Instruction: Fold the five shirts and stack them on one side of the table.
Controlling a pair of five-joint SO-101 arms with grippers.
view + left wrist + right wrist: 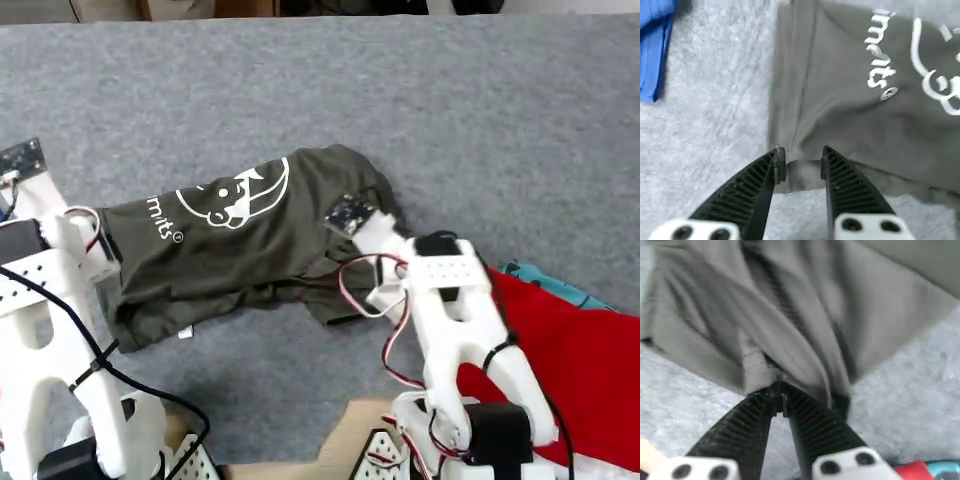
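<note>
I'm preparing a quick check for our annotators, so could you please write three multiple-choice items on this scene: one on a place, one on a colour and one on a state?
1. Where does the red shirt lie?
A) at the near right corner of the table
B) at the far edge
C) on top of the dark shirt

2. What colour is the print on the dark shirt?
A) yellow
B) white
C) red

3. How is the right gripper?
A) open over bare table
B) shut on the red shirt
C) shut on the dark shirt

Answers:
1 A, the high view shows red cloth in that corner.
2 B, the lettering and drawing are white.
3 C, in the right wrist view its jaws meet on bunched dark fabric.
</note>
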